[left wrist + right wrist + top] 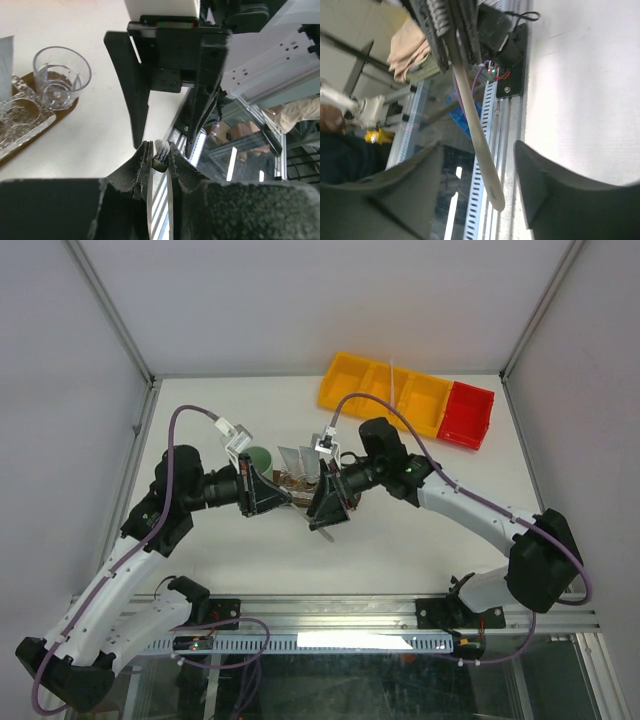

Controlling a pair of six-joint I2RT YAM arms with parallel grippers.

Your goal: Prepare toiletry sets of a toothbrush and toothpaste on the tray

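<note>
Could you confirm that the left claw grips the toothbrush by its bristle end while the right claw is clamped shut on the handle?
Not quite: the right claw stands open, clear of the toothbrush handle on both sides, as the right wrist view shows. The left claw does grip the bristle end.

Your left arm (105, 585): white lower link, black joint housings, black base clamp. Your right arm (470, 508): same build, white link, chunky black elbow, small green light (408, 471). Purple cable (190, 408) loops over each arm. White camera block (234, 433) on each wrist. Left gripper (157, 150): black fingers, rough grainy surface, thin tips. Right gripper (477, 147): dark grey matte fingers; in left wrist view, flat black blade-shaped fingers, red-green strip (172, 24) under white block.
</note>
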